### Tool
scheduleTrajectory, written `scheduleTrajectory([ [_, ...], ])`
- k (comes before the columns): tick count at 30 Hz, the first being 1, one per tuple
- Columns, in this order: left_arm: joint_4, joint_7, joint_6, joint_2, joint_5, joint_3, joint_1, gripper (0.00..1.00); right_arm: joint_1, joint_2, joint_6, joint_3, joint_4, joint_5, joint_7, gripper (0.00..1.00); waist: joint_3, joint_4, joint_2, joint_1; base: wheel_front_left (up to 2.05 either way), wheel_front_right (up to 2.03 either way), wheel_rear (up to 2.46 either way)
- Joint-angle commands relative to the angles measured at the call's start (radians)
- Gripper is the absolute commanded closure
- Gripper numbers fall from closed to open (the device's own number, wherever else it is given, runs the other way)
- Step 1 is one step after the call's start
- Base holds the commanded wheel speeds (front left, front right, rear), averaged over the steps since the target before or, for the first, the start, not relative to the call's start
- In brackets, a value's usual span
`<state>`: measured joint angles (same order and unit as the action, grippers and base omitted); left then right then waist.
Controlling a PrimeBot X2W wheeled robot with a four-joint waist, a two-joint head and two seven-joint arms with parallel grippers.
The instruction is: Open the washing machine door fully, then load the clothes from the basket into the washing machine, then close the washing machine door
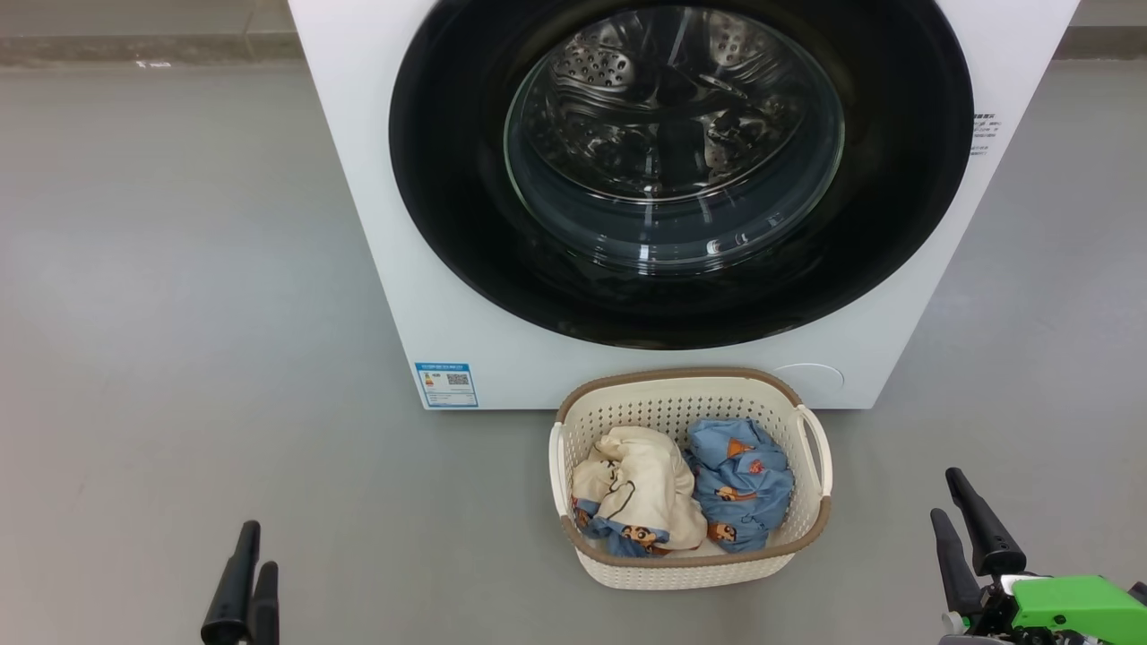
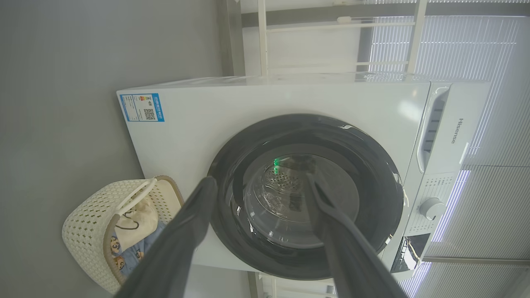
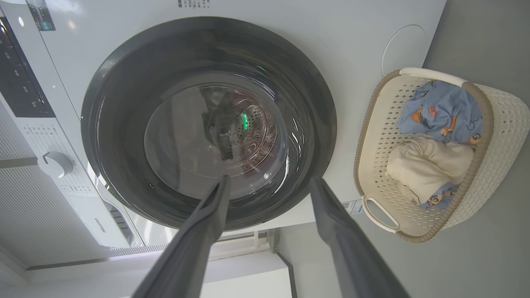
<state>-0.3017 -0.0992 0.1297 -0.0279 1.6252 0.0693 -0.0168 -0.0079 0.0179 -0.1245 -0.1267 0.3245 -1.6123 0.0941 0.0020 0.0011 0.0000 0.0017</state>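
Note:
The white washing machine point(image 1: 358, 134) stands in front of me with its door point(image 1: 448, 179) slightly ajar, black frame around the glass bowl. On the floor just before it sits the cream basket point(image 1: 681, 374). Inside lie the clothes: a cream garment point(image 1: 636, 488) on the left and a blue one point(image 1: 739, 479) on the right. My left gripper point(image 1: 258, 548) hovers low at the left, well clear of the basket; its fingers stand wide apart and empty in the left wrist view point(image 2: 260, 180). My right gripper point(image 1: 945, 494) is right of the basket, also open and empty point(image 3: 270, 181).
Grey floor point(image 1: 161, 313) spreads on both sides of the machine. A blue label point(image 1: 446, 385) marks its lower front corner. The knob point(image 2: 430, 208) and control panel sit at the machine's top. A white rack point(image 2: 265, 41) and slatted blinds stand behind it.

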Motion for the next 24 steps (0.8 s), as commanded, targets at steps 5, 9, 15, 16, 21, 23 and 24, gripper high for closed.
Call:
scheduleTrajectory([
  [5, 0.048, 0.018, 0.0, -0.018, -0.021, -0.005, -0.032, 0.0, -0.035, 0.017, -0.001, 0.017, -0.039, 0.018, -0.024, 0.0, 0.003, 0.002, 0.0, -0.0016, 0.0, 0.0, 0.0],
  [9, 0.052, 0.042, 0.0, -0.033, -0.059, -0.018, -0.034, 0.0, -0.04, 0.027, -0.001, 0.029, -0.043, 0.044, -0.039, 0.0, 0.003, 0.003, 0.0, -0.0017, 0.0, 0.0, 0.0],
  [15, 0.059, 0.064, 0.0, -0.049, -0.124, -0.034, -0.043, 0.0, -0.048, 0.037, -0.001, 0.044, -0.046, 0.095, -0.059, 0.0, 0.006, 0.005, 0.0, -0.0017, 0.0, 0.0, 0.0],
  [16, 0.061, 0.067, 0.0, -0.051, -0.139, -0.034, -0.045, 0.0, -0.049, 0.038, -0.001, 0.046, -0.047, 0.104, -0.062, 0.0, 0.006, 0.005, 0.0, -0.0017, 0.0, 0.0, 0.0],
  [21, 0.073, 0.082, 0.0, -0.054, -0.212, -0.038, -0.05, 0.0, -0.057, 0.045, -0.002, 0.053, -0.053, 0.17, -0.077, 0.0, 0.009, 0.007, 0.0, -0.0017, 0.0, 0.0, 0.0],
  [23, 0.074, 0.085, 0.0, -0.055, -0.226, -0.039, -0.051, 0.0, -0.059, 0.047, -0.002, 0.055, -0.054, 0.186, -0.08, 0.0, 0.01, 0.007, 0.0, -0.0017, 0.0, 0.0, 0.0],
  [24, 0.076, 0.088, 0.0, -0.057, -0.242, -0.04, -0.052, 0.0, -0.06, 0.047, -0.002, 0.055, -0.055, 0.202, -0.083, 0.0, 0.01, 0.007, 0.0, -0.0017, 0.0, 0.0, 0.0],
])
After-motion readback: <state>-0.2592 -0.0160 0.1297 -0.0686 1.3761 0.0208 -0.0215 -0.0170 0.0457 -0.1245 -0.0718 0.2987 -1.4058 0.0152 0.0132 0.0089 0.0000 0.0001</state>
